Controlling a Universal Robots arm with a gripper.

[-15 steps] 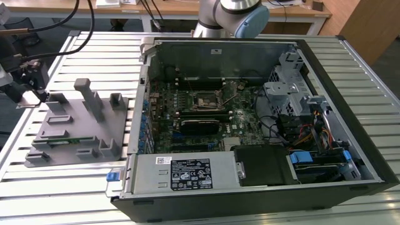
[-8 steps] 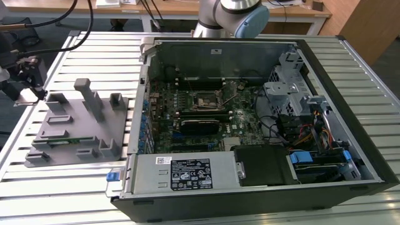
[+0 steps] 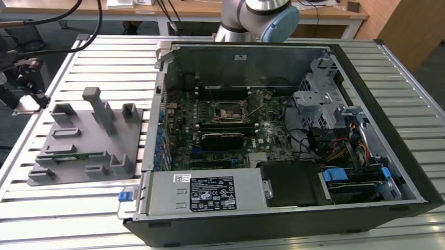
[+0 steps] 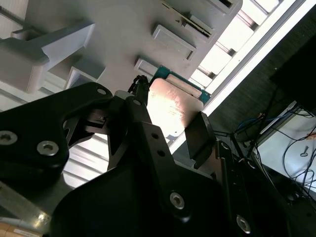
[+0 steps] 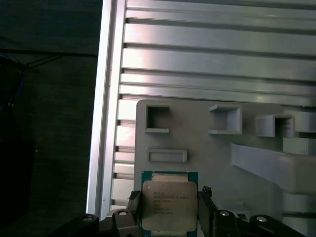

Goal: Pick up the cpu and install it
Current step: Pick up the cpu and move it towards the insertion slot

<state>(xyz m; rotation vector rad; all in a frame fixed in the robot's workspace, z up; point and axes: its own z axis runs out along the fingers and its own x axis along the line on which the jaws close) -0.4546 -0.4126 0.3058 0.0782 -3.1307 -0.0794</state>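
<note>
Exterior view's left: grey fixture tray (image 3: 83, 140) is sitting on the slatted table (image 3: 62, 208), its pockets keeping parts at known spots. In both wrist views the gripper (image 5: 169, 213) is clamping the cpu (image 5: 169, 202) by two opposite edges, metal top facing the first wrist camera, over that tray, likely sparing the underside contacts. Rightward, the open computer case (image 3: 313, 229) is lying on its side, exposing the seemingly empty socket (image 3: 228, 112).

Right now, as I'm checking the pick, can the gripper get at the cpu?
Likely yes: the gripper straddles the cpu, its fingers seemingly closed on two opposite edges, nothing else in between.
</note>
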